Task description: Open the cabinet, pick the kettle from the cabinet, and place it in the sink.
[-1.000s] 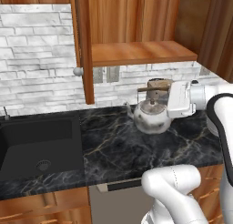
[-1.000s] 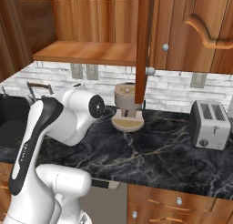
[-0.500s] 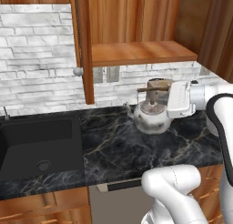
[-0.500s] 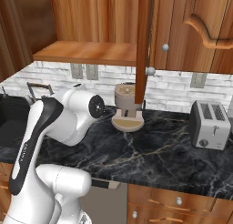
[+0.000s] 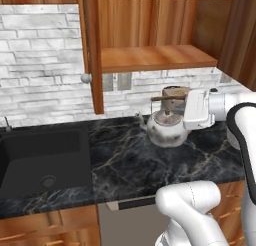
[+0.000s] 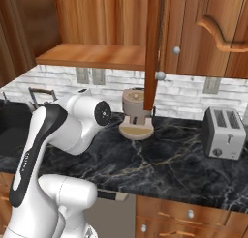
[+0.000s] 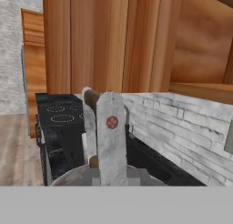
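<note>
No change from earlier. Gripper (image 5: 176, 106) stays clamped on kettle (image 5: 165, 127) handle, arm extended sideways above counter (image 5: 130, 160).

Toaster (image 6: 223, 133) right on dark counter (image 6: 160, 164) — coffee grinder (image 6: 136, 113) near wall.

Bare dark worktop (image 5: 125, 162) lies open between the kettle (image 5: 165, 127) and the sink (image 5: 40, 155); left of the kettle, an open cabinet door (image 5: 92, 50) hangs above

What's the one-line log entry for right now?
cabinet: open | kettle: over counter, held by handle | tool: shut on kettle | sink: empty
</note>
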